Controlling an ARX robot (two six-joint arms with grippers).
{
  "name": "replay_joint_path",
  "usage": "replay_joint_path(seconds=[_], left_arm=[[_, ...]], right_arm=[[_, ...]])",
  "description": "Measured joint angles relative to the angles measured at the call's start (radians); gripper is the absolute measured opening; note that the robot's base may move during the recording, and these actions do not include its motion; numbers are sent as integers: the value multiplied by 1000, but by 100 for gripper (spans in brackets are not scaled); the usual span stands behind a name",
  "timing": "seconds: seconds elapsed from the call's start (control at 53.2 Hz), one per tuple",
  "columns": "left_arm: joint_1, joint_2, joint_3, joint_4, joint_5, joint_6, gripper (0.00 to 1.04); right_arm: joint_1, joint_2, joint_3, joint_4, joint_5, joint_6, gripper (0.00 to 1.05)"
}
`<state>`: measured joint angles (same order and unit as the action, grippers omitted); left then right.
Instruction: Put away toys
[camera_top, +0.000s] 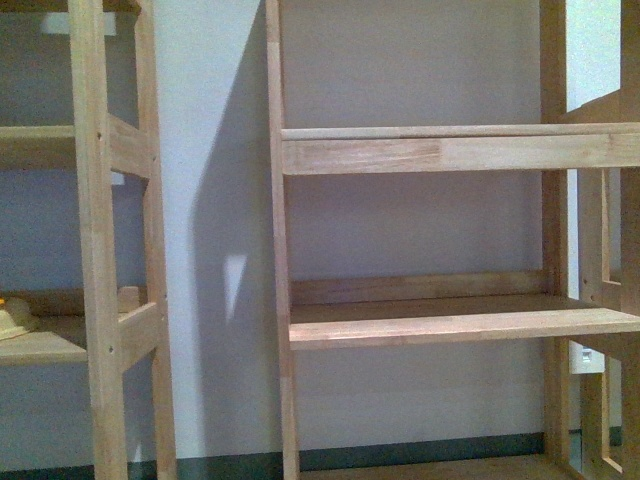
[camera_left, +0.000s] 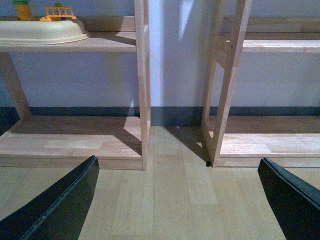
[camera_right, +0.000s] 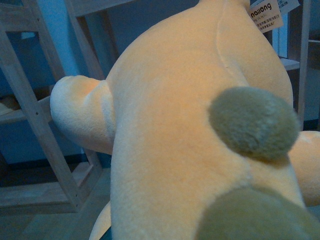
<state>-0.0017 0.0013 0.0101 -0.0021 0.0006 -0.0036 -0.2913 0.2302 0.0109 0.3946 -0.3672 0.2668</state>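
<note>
Starting at the left, the left wooden shelf unit carries a cream tray on one of its boards, with a few small orange, yellow and green toy pieces behind it. My left gripper hangs low over the wood floor, pointing at the gap between the two units. Its dark fingers are spread wide and there is nothing between them. The front camera shows neither arm. Further right stands the right shelf unit, and I see nothing on its middle board. The toy is on the right side: the orange-yellow plush animal fills the right wrist view, pressed close to that camera and up off the floor, with shelf frames beyond it. I judge it is being carried there, but the right gripper's fingers are hidden behind the plush, so I cannot tell how they are set. Its long axis runs away from the wrist toward the end with the paper tag, and a grey-green patch sits nearer the camera. The plush lies right against the right arm and well away from the left, with the shelves ahead of it, so placing it is the right arm's job.
</note>
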Motion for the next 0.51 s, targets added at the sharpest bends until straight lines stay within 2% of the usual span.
replay_joint_path(seconds=[0.508], left_arm=[[0,0,0,0,0,0,99]], right_arm=[[0,0,0,0,-3,0,20]])
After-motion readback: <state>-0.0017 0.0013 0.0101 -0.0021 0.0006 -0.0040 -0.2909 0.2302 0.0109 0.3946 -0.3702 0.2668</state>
